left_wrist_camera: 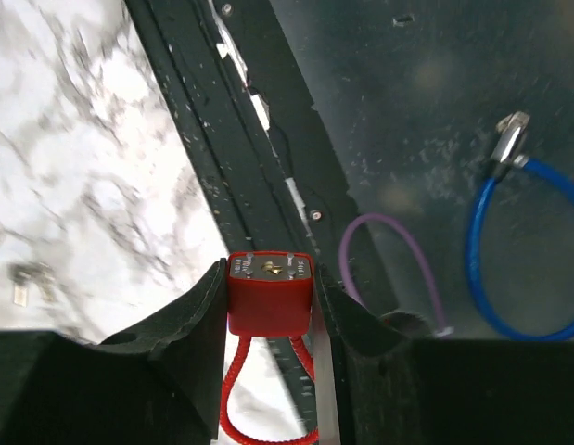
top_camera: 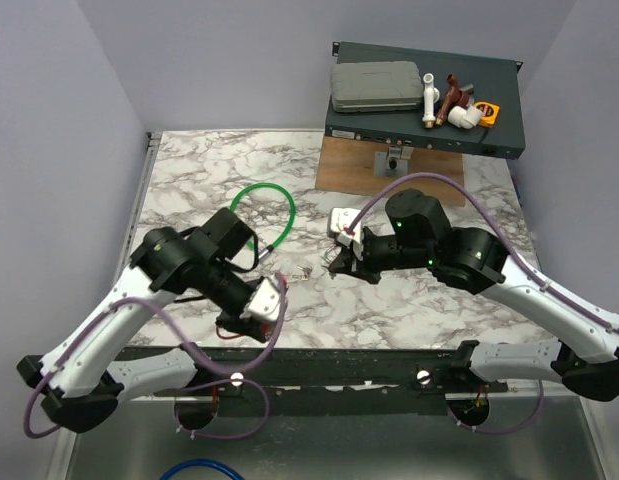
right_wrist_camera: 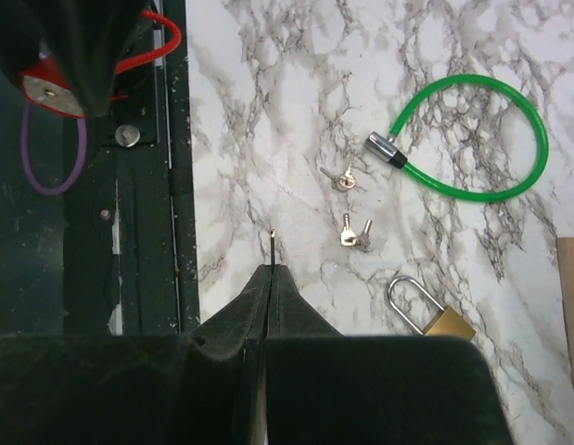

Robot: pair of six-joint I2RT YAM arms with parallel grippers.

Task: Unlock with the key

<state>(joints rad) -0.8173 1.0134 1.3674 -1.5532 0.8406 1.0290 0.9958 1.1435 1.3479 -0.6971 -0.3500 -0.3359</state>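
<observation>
Marble-patterned tabletop point(top_camera: 189, 180) forms the work surface, with a dark rail point(right_wrist_camera: 147, 232) along its near edge. The left gripper point(left_wrist_camera: 268, 278) clamps a red lock point(left_wrist_camera: 270, 301) by its sides between partly spread fingers, and the lock's red cord loop point(left_wrist_camera: 233, 394) runs back toward the wrist. The right gripper point(right_wrist_camera: 270, 273) is pressed together on a thin metal blade, apparently the key point(right_wrist_camera: 272, 243), which projects just beyond the fingertips. Ahead and to the right of those fingertips lie loose keys point(right_wrist_camera: 340, 176), a brass padlock point(right_wrist_camera: 444, 322) and a green cable loop point(right_wrist_camera: 491, 190). The red lock is ahead and to their left, well apart.
</observation>
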